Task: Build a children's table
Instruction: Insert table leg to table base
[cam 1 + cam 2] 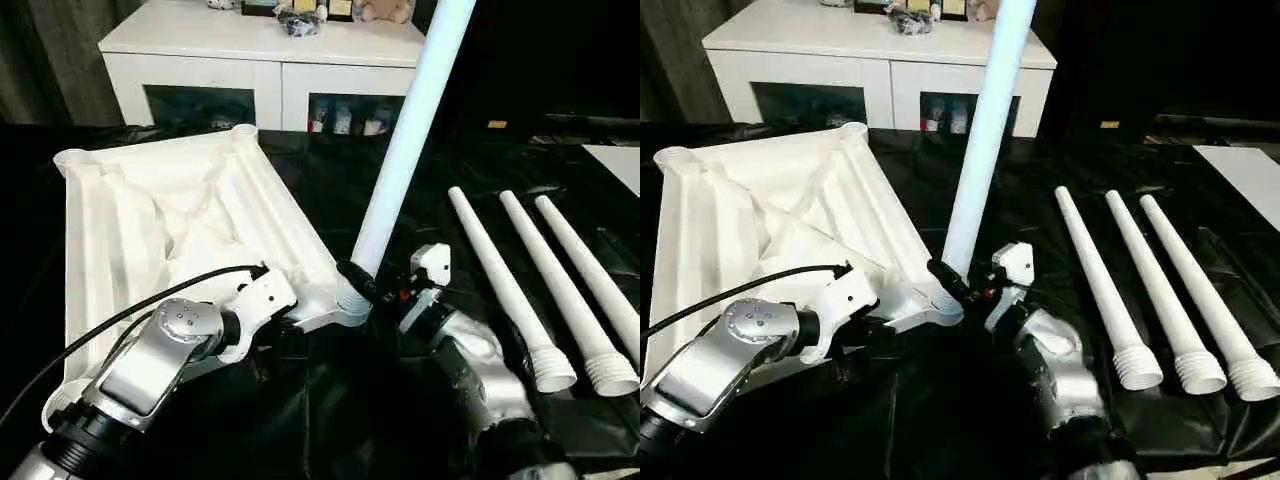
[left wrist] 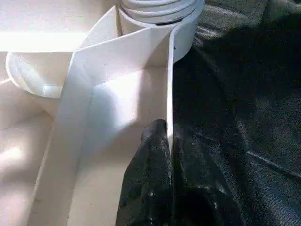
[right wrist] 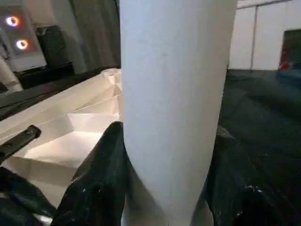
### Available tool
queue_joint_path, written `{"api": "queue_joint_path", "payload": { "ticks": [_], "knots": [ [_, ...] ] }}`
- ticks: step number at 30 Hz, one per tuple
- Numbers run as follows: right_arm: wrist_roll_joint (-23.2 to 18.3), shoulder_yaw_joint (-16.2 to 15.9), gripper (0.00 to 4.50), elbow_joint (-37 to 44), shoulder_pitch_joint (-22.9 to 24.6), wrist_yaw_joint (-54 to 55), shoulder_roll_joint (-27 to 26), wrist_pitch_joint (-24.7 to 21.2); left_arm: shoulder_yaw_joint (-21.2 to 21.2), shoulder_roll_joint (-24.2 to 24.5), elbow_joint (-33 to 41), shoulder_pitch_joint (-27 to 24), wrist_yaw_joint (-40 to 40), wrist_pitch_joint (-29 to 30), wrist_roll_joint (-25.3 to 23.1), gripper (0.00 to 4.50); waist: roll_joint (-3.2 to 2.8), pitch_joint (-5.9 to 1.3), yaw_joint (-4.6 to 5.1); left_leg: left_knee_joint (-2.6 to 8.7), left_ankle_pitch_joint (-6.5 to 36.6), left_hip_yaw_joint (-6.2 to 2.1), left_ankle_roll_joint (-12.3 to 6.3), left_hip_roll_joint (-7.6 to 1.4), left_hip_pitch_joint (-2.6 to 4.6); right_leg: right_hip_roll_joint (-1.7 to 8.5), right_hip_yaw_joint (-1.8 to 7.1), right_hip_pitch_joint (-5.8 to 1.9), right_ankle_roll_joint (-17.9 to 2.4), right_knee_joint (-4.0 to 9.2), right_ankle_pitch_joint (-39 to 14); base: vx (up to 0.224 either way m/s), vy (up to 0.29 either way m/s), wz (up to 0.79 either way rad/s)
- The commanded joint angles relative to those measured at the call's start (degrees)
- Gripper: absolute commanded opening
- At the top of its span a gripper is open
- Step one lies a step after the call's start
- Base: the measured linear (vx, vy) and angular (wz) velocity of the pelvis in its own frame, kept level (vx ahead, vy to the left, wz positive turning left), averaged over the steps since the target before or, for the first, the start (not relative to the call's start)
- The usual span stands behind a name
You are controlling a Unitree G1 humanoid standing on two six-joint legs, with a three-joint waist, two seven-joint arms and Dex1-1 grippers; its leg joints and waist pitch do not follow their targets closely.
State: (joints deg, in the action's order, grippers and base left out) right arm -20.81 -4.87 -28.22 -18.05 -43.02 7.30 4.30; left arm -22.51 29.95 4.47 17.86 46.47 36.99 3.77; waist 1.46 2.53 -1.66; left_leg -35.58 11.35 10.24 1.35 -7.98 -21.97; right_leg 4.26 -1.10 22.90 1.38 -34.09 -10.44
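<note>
The tabletop (image 1: 170, 215) is plain white, its ribbed underside throwing pale grey shadows between the ribs. The leg (image 1: 410, 140) standing in its near corner socket is white with a faint blue tint, and the three legs (image 1: 1170, 290) lying near the right edge are plain white. The cloth (image 1: 970, 170) under everything is glossy black. Both grippers' fingers (image 3: 101, 183) are black; the forearms (image 1: 150, 365) are silver with white fittings. The cabinet (image 1: 260, 50) is white with dark glass fronts.

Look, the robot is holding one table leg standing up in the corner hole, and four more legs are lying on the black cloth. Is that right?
Not quite. Only three spare legs lie on the black cloth, not four, as the right eye view shows. The rest is right: the right gripper holds one leg standing in the tabletop's corner socket.
</note>
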Motion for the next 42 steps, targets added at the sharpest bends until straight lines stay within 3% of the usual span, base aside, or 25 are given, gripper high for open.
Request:
{"api": "queue_joint_path", "payload": {
  "ticks": [1,4,8,10,13,15,18,23,24,29,33,35,36,37,40,42],
  "knots": [
    [1.36,2.54,1.86,-6.38,2.27,-0.35,4.16,-6.0,2.89,0.12,1.06,2.33,-0.72,-3.35,0.46,0.0,-0.67,-2.28,0.59,6.83,32.9,-3.08,4.05,-4.67,1.91,3.71,1.79,0.07,-8.77,4.85,-27.77,0.0,0.0,0.0],
    [-0.34,1.96,1.86,-5.14,0.66,-5.32,6.17,-9.55,2.91,0.19,0.09,3.02,-0.57,-3.94,0.07,0.0,-0.46,-2.29,0.4,6.6,31.8,-2.78,3.44,-4.64,1.99,3.88,1.96,0.13,-9.38,4.98,-27.01,0.0,0.0,0.0],
    [1.33,-1.67,1.86,-3.74,0.13,-11.09,9.55,-12.31,2.73,0.4,-0.84,3.92,-0.05,-4.57,-0.33,0.0,-0.35,-2.32,-0.1,6.43,28.88,-2.43,2.67,-4.74,1.94,4.05,2.13,0.07,-9.93,4.95,-26.16,0.0,0.0,0.0],
    [0.46,-1.98,1.86,-3.07,-0.03,-12.62,10.26,-14.02,2.57,0.55,-1.1,4.1,0.28,-4.95,-0.45,0.0,-0.23,-2.39,-0.34,6.32,27.38,-2.22,2.2,-4.76,2.03,4.04,2.23,0.03,-10.3,4.93,-25.06,0.0,0.0,0.0],
    [1.28,-2.74,1.86,-3.05,-0.46,-14.41,11.16,-12.03,2.43,0.79,-1.04,4.34,0.91,-5.3,-0.35,0.0,-0.21,-2.46,-0.32,6.39,25.5,-2.27,1.81,-4.79,1.6,4.11,2.12,-0.43,-10.81,4.69,-24.05,0.0,0.0,0.0],
    [1.06,-2.8,1.86,-3.11,-0.79,-15.15,11.46,-12.51,2.35,0.86,-1.06,4.42,1.31,-5.65,-0.24,0.0,-0.05,-2.5,-0.27,6.45,24.48,-2.33,1.5,-4.83,1.41,4.18,2.06,-0.63,-11.02,4.61,-24.18,0.0,0.0,0.0],
    [-1.67,0.24,1.86,-5.49,-3.28,-14.95,10.86,-15.69,2.85,0.77,-1.95,5.07,1.53,-8.12,-0.32,0.0,-0.09,-2.56,-0.24,6.33,23.73,-2.31,1.27,-4.8,1.47,4.23,2.06,-0.59,-11.38,4.69,-24.93,0.0,0.0,0.0],
    [-0.45,-0.15,1.86,-6.57,-2.78,-14.77,11.17,-15.51,3.03,1.32,-1.78,4.94,1.97,-7.86,-0.18,0.0,-0.13,-2.45,-0.29,6.46,24.44,-2.35,2.01,-4.91,1.42,4.24,1.96,-0.49,-10.99,4.77,-26.12,0.0,0.0,0.0],
    [1.87,-1.83,1.86,-6.73,-2.37,-14.98,12.0,-14.58,3.01,1.7,-1.27,4.65,2.26,-7.6,-0.13,0.0,-0.15,-2.45,-0.3,6.47,24.64,-2.37,2.09,-4.92,1.47,4.25,1.96,-0.45,-10.93,4.77,-26.3,0.0,0.0,0.0],
    [5.71,-5.39,1.86,-6.88,-3.39,-16.84,13.77,-13.1,2.8,2.01,-1.07,4.42,2.64,-7.77,-0.2,0.0,-0.07,-2.46,-0.19,6.55,24.97,-2.4,2.32,-4.94,1.38,4.23,1.93,-0.46,-10.99,4.67,-25.77,0.0,0.0,0.0],
    [6.74,-6.93,1.86,-6.25,-4.4,-18.21,14.48,-13.29,2.64,2.1,-1.04,4.4,2.81,-7.79,-0.3,0.0,-0.05,-2.4,-0.29,6.46,24.66,-2.35,2.0,-4.97,1.49,4.33,2.06,-0.37,-10.99,4.75,-26.28,0.0,0.0,0.0],
    [8.26,-9.48,1.86,-5.11,-6.33,-20.83,15.7,-14.21,2.57,2.14,-0.93,4.3,2.88,-7.71,-0.35,0.0,0.32,-2.47,-0.22,6.51,24.04,-2.43,1.78,-4.98,1.21,4.27,1.91,-0.68,-11.07,4.51,-25.75,0.0,0.0,0.0],
    [9.27,-11.04,1.86,-4.55,-7.55,-22.37,16.41,-14.84,2.56,2.2,-0.8,4.2,2.9,-7.64,-0.35,0.0,0.11,-2.5,-0.35,6.46,23.39,-2.28,1.67,-5.05,1.4,4.25,1.99,-0.49,-11.34,4.49,-24.9,0.0,0.0,0.0],
    [9.96,-12.24,1.86,-4.3,-8.63,-23.68,16.96,-15.71,2.52,2.21,-0.74,4.16,2.88,-7.57,-0.38,0.0,0.6,-2.52,-0.17,6.42,23.13,-2.19,1.45,-5.03,1.41,4.11,1.94,-0.48,-11.57,4.45,-24.57,0.0,0.0,0.0],
    [10.46,-13.24,1.86,-4.28,-9.68,-24.95,17.43,-16.69,2.47,2.22,-0.66,4.11,2.89,-7.5,-0.39,0.0,0.42,-2.5,-0.49,6.3,21.59,-2.05,0.95,-5.05,1.51,4.29,2.16,-0.56,-12.11,4.44,-23.07,0.0,0.0,0.0],
    [11.29,-15.24,1.86,-5.71,-12.85,-28.82,18.16,-18.92,2.44,2.32,-0.11,3.84,3.24,-7.16,-0.21,0.0,0.76,-2.7,-0.46,6.27,19.4,-1.96,0.34,-5.07,1.24,4.17,2.01,-0.93,-12.97,3.99,-20.14,0.0,0.0,0.0]
  ]
}}
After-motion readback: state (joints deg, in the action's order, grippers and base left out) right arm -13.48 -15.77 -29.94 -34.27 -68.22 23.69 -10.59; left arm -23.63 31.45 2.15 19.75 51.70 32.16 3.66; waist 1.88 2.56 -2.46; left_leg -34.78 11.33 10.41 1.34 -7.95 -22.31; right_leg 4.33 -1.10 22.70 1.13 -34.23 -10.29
